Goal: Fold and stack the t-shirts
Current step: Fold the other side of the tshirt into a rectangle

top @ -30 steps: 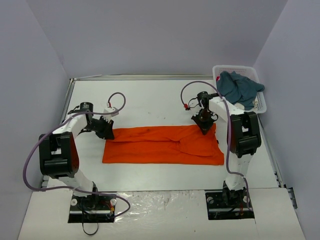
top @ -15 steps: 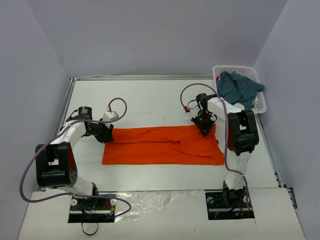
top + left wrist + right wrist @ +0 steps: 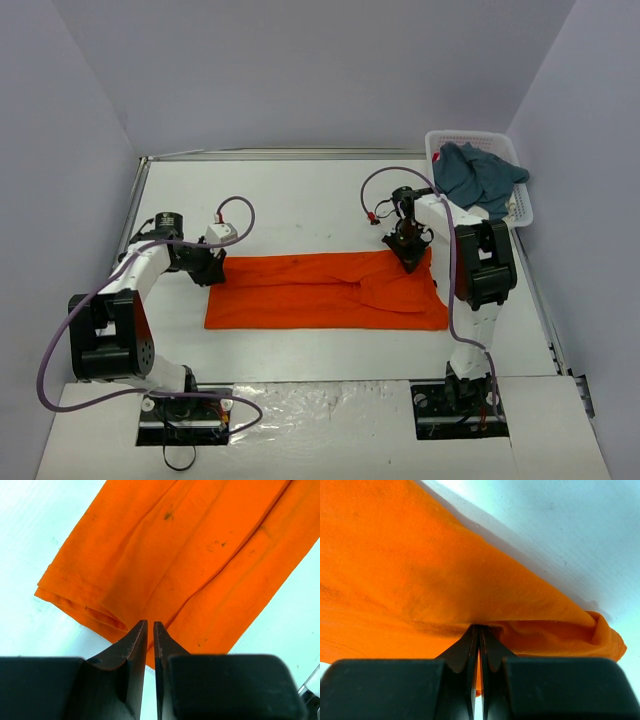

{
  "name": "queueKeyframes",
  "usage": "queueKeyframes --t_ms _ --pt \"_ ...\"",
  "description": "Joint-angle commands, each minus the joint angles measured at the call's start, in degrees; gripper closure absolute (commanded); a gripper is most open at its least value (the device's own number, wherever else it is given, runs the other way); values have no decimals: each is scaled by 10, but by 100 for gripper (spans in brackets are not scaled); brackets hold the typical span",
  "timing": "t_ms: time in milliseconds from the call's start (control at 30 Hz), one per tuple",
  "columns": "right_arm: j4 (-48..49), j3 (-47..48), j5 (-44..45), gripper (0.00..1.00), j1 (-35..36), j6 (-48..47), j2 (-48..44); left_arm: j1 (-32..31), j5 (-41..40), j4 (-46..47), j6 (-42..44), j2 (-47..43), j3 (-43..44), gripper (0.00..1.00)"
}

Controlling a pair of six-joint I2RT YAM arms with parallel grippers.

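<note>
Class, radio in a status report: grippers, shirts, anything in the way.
Left gripper empty, right gripper shut on orange t-shirt, far edge. Shirt flat, a long strip. Teal t-shirt heaped in basket. Nothing blocking.

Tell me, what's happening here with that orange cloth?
Two robot arms are folding an orange t-shirt, which lies as a long folded strip on the table. The right arm has its jaws shut on the far edge near the right end; the left arm has its jaws nearly closed above the far left corner, holding nothing. A teal-blue t-shirt waits in the white basket.
</note>
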Motion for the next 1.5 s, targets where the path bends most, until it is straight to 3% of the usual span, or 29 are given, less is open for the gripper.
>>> queueKeyframes --t_ms 0,300,467,633,1200,1467 --pt "-31 5 13 100 3 2 12 0 13 -25 25 -18 15 90" --pt "-31 2 12 100 -1 0 8 0 6 -8 16 7 15 85" --pt "-30 1 11 100 -1 0 14 1 -26 52 -61 7 6 80" --pt "-30 1 10 100 -1 0 20 1 -36 53 -92 55 41 77" --pt "-31 1 9 100 -1 -6 29 2 -61 63 -122 112 76 72" --pt "-31 0 10 100 -1 -6 28 -1 -36 28 -100 134 89 71"
